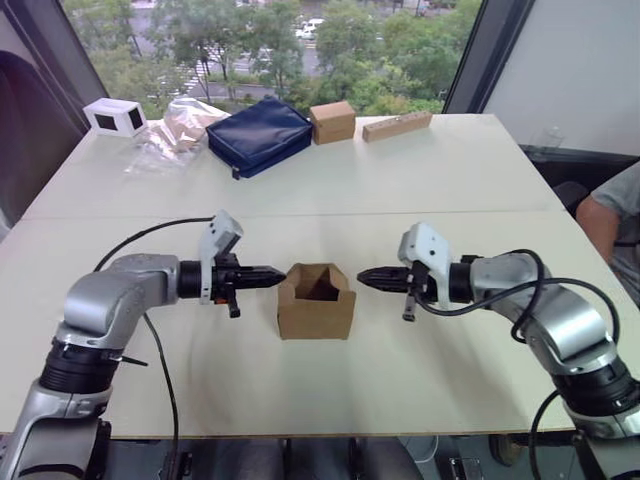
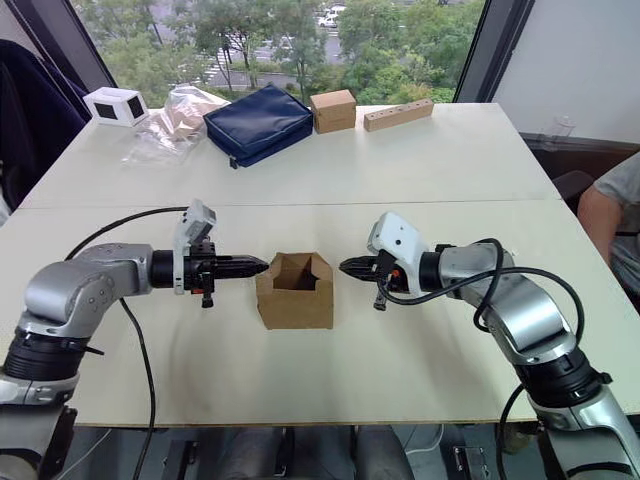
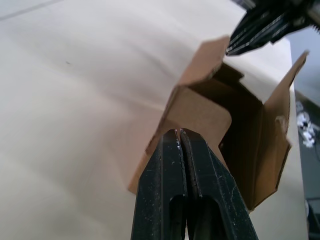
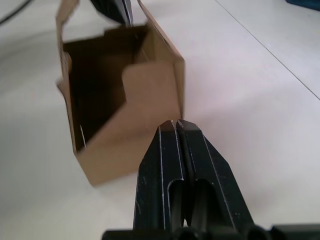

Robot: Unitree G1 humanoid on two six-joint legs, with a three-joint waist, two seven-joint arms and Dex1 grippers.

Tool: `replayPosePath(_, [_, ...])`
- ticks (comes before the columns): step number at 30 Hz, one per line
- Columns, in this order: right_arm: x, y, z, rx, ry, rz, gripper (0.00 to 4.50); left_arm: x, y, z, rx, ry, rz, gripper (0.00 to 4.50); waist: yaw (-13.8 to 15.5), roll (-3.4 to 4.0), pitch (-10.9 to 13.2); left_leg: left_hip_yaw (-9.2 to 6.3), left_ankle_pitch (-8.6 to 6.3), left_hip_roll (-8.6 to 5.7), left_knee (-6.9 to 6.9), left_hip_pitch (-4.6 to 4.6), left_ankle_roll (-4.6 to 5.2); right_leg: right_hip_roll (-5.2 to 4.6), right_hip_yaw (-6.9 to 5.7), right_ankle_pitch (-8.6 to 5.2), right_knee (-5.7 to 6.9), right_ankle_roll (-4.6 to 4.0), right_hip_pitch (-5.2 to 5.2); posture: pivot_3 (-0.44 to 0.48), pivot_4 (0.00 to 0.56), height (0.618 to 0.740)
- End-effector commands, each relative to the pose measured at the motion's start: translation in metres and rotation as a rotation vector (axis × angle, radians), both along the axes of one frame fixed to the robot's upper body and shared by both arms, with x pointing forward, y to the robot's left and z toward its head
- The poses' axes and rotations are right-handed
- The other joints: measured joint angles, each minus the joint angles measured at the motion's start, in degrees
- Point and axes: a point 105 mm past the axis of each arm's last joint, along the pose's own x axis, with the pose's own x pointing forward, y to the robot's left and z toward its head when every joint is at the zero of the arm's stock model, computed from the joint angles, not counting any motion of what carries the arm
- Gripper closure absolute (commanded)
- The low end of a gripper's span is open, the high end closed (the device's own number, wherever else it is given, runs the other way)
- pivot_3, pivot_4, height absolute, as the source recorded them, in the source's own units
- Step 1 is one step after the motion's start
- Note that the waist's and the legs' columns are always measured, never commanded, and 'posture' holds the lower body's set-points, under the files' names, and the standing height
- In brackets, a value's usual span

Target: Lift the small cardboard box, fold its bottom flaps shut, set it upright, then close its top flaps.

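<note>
The small cardboard box [image 1: 316, 305] stands upright on the white table [image 1: 450, 180] between my two arms, its top flaps open and its inside dark. On its left side my left gripper [image 1: 278, 278] is shut and empty, its tip level with the left flap and just short of it. On its right, my right gripper [image 1: 362, 276] is shut and empty too, pointing at the right flap from a small gap. In the left wrist view the shut fingers [image 3: 181, 165] sit in front of a folded flap [image 3: 200, 117]; the right wrist view shows the box [image 4: 117, 100] just beyond the shut tips.
At the table's far side lie a white box with black panels [image 1: 114, 116], a crumpled clear bag [image 1: 178, 130], a navy pouch [image 1: 260, 134], a tan cardboard block [image 1: 332, 121] and a wooden bar [image 1: 397, 125]. A person's arm [image 1: 605, 215] shows at the right edge.
</note>
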Motion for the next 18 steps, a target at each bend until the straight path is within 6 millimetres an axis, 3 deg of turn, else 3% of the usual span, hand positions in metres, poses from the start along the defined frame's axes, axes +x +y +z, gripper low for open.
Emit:
replayPosePath(1, [-0.004,0.008,0.010,0.011,-0.024,0.043,4.50,-0.001,-0.006,0.010,-0.003,-0.044,-0.037,4.45,0.02,0.00,0.00,0.00,0.00,0.00,0.00,0.00,0.00,0.00,0.00,0.00,0.00,0.00,0.00,0.000,0.150,0.740])
replayPosePath(18, [-0.002,0.020,-0.007,-0.051,-0.009,0.070,4.50,0.001,-0.012,-0.008,0.063,-0.055,-0.035,4.45,-0.01,0.00,0.00,-0.01,0.00,-0.02,0.00,0.00,0.00,-0.01,-0.01,0.00,0.00,0.00,0.00,0.000,0.150,0.740])
